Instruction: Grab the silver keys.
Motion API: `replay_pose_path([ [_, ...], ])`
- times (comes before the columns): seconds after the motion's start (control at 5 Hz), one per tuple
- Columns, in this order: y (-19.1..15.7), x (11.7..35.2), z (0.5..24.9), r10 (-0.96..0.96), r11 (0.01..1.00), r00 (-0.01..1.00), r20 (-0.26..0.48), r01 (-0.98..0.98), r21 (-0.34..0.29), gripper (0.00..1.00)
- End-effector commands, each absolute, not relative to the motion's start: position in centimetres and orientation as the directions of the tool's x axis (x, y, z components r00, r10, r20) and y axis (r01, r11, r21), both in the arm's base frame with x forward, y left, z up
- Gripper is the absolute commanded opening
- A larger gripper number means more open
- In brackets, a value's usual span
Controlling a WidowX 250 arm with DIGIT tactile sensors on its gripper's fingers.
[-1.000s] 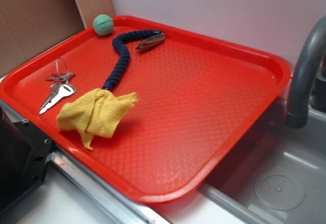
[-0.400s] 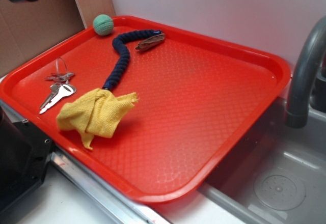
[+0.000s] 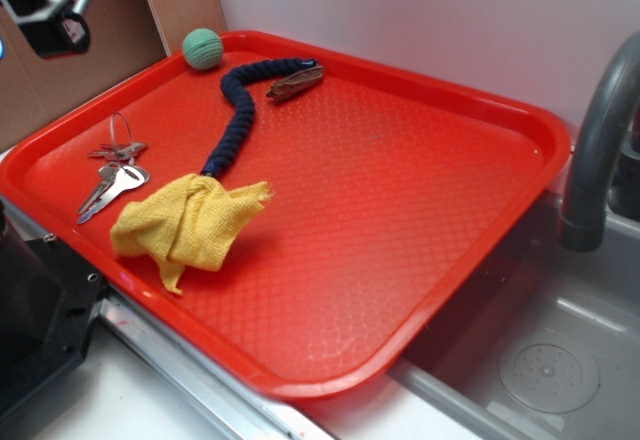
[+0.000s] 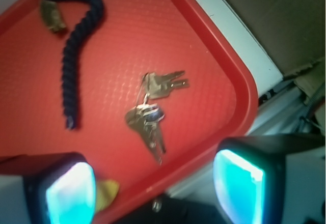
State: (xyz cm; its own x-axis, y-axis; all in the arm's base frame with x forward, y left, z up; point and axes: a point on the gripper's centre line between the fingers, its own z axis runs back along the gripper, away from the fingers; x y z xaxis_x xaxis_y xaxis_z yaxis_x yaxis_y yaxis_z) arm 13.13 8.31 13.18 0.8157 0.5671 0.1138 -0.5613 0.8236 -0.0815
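The silver keys point(image 3: 113, 168) lie on the red tray point(image 3: 430, 230) near its left corner, just above a crumpled yellow cloth point(image 3: 187, 222). In the wrist view the keys point(image 4: 151, 109) lie spread on the tray, ahead of and between my two fingers. My gripper point(image 3: 45, 20) is high at the top left of the exterior view, well above and to the left of the keys. In the wrist view the gripper point(image 4: 153, 191) is open and empty, its pads wide apart.
A dark blue braided rope point(image 3: 240, 110) curves across the tray's back, with a brownish metal folding tool point(image 3: 296, 82) at its end. A green ball point(image 3: 202, 48) sits at the back corner. A grey faucet point(image 3: 600, 140) and sink are at the right. Cardboard stands at the left.
My gripper has come into the exterior view at the top left and moved down and right. The things on the tray have not moved.
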Motion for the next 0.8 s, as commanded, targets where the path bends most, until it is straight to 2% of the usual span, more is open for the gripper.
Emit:
replay_pose_path([
  [0.0, 9.5, 13.3, 12.1, 0.592, 0.806, 0.795, 0.133, -0.588, -0.071, 1.0],
  [0.4, 9.5, 13.3, 12.1, 0.592, 0.806, 0.795, 0.133, -0.588, -0.071, 1.0],
  [0.6, 9.7, 14.8, 9.1, 0.65, 0.756, 0.75, 0.124, -0.621, -0.204, 1.0],
])
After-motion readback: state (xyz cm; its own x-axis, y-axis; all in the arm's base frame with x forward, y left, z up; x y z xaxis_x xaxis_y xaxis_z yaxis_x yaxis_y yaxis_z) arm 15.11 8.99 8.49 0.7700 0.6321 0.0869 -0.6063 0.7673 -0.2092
